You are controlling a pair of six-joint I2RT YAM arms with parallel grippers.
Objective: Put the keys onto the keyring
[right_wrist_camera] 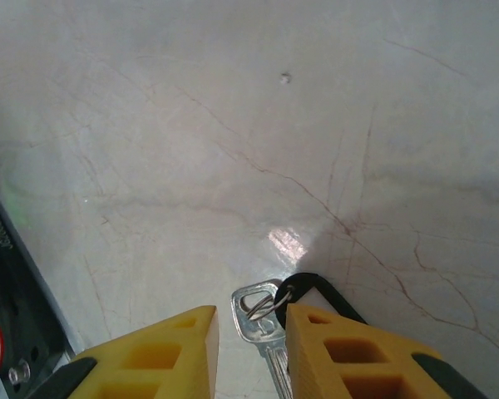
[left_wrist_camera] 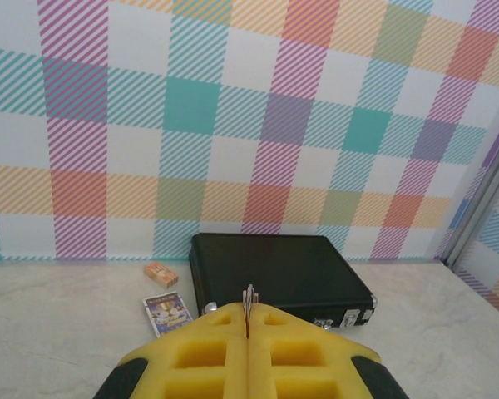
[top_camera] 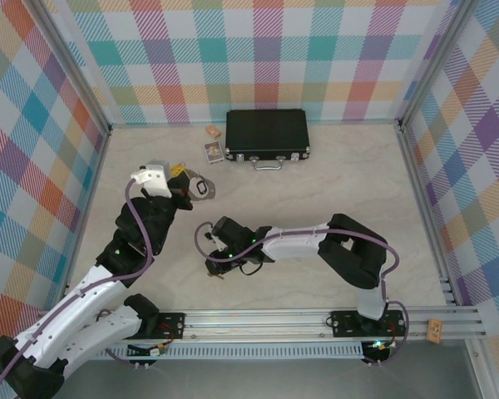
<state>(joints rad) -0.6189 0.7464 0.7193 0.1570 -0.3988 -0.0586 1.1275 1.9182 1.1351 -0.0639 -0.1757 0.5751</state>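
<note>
In the left wrist view my left gripper (left_wrist_camera: 248,314) is shut, its yellow pads pressed together on the thin metal edge of the keyring (left_wrist_camera: 249,293), which pokes out above the tips. From above, the grey hoop of the keyring (top_camera: 202,189) sticks out to the right of the left gripper (top_camera: 183,186), held above the table. One of the keys (right_wrist_camera: 262,314) lies flat on the table with its black loop tag (right_wrist_camera: 318,288) partly under the right finger. My right gripper (right_wrist_camera: 249,322) stands open astride the key, with a gap on the key's left side. From above, the right gripper (top_camera: 213,266) points down at the table, left of centre.
A black case (top_camera: 266,133) with a metal handle lies at the back centre, also in the left wrist view as the case (left_wrist_camera: 274,266). A small card (top_camera: 214,152) and an orange box (top_camera: 211,131) lie to its left. Checkered walls enclose the table on three sides.
</note>
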